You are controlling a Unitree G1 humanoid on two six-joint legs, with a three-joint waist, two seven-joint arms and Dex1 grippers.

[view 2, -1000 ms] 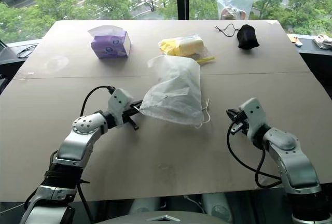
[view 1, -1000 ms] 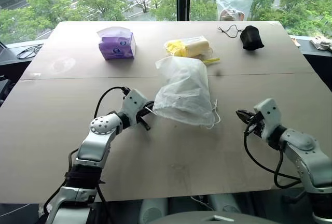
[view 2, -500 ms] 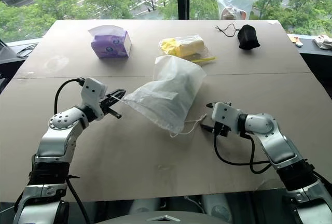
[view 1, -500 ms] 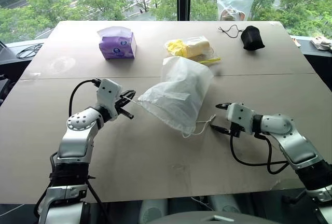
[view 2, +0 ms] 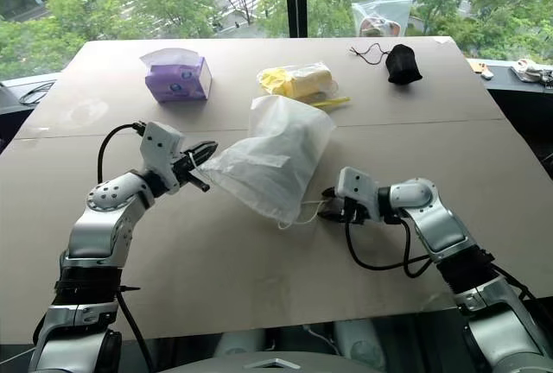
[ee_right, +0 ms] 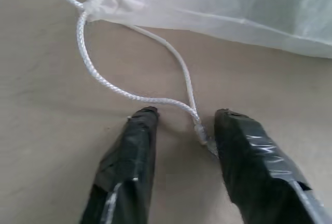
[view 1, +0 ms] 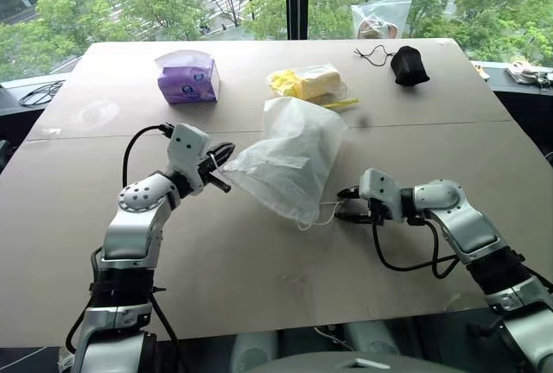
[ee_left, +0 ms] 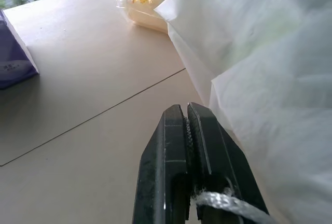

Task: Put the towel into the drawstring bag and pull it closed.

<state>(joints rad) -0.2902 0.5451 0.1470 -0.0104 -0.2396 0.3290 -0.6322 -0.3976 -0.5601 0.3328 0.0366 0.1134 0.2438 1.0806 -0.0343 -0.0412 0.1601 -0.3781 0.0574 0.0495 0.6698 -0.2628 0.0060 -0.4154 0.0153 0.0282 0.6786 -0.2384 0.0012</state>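
Left jaws [ee_left: 189,156] clamped on 1 cord; right jaws [ee_right: 181,125] partly apart, straddling the other cord loop [ee_right: 129,92] on the tabletop [view 1: 259,261]. Drawstring bag [view 1: 289,161] mid-tabletop, lifted leftward. Risk: loop slipping aside before closure, or uneven pull dragging bag instead of cinching.

On the tabletop [view 1: 78,218] the drawstring bag [view 1: 289,161] sits mid-surface between the left tool [view 1: 223,155] and right tool [view 1: 346,204], with the plastic packet [view 1: 309,81] just behind it, the tissue box [view 1: 187,77] toward the far left, and the small pouch [view 1: 408,65] near the far right edge.
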